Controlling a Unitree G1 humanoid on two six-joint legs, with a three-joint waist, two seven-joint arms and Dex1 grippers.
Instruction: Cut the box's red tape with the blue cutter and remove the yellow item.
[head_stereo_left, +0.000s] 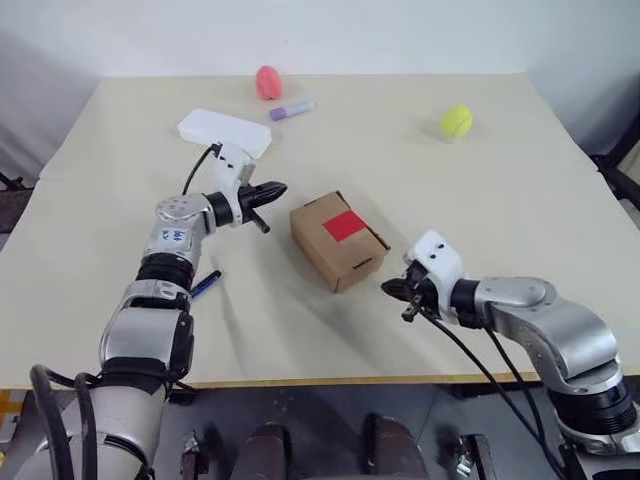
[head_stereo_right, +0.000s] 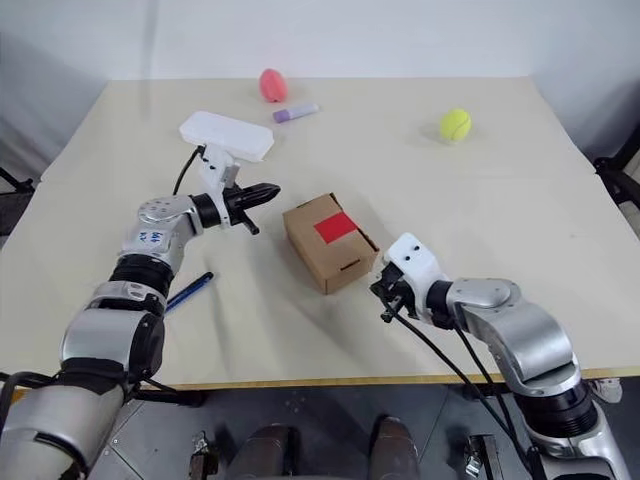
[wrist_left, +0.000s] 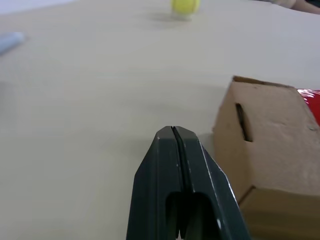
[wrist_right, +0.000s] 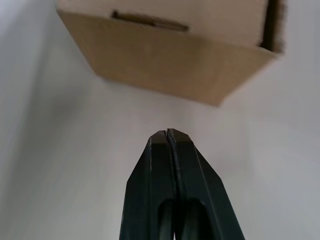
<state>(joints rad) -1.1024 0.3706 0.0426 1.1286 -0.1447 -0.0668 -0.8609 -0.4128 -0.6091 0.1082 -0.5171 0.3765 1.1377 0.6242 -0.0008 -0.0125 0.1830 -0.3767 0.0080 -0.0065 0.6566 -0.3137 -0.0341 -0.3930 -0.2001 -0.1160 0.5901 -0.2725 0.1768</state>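
Beige worktop (head_stereo_left: 520, 230) carries the small brown cardboard box (head_stereo_left: 338, 241), its red tape (head_stereo_left: 343, 226) uncut, between both empty pinched-shut jaws; next, I judge, left gripper (head_stereo_left: 268, 192) must move in toward the box.

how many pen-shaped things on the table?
2. The slim dark blue cutter lies near the table's front edge beside the left arm, partly hidden behind it. The short purple marker-like tube lies at the far side, next to the pink egg-shaped object.
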